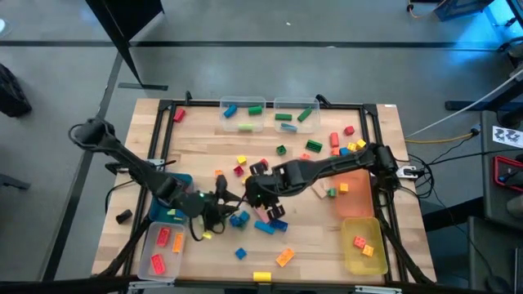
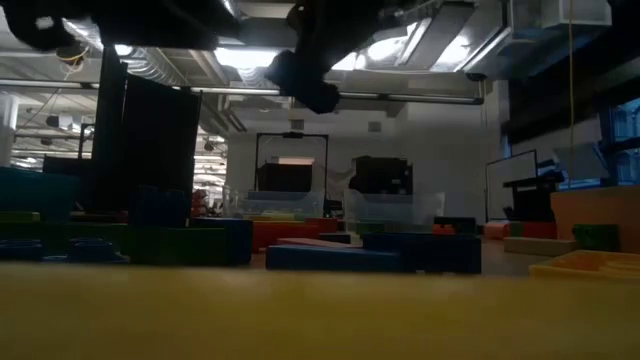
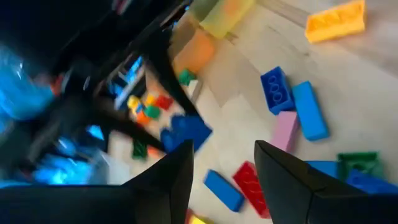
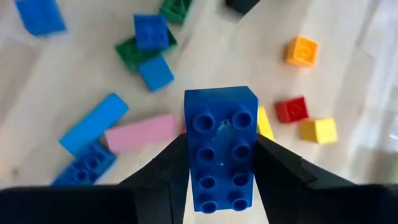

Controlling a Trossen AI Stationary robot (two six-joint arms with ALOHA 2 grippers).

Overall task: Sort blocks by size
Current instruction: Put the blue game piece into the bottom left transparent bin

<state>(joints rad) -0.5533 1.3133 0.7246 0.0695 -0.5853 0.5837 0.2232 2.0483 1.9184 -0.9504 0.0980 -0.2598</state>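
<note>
Between the right gripper's (image 4: pixel 217 168) fingers at centre frame sits a blue brick (image 4: pixel 219 146), held by its long sides; light, rigid, slippery plastic.

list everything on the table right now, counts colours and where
blocks: dozens, red, yellow, green, blue, pink, orange; scattered mid-table, some in bins
clear bins: two, far edge, green and blue blocks inside
yellow bin: one, near right corner, orange blocks inside
orange bin: one, right side
blue bin: one, left side
clear bin: one, near left corner, red blocks inside
blue block: one, in right gripper
left gripper: open, above blocks
right gripper: shut on blue block, mid-table
</note>
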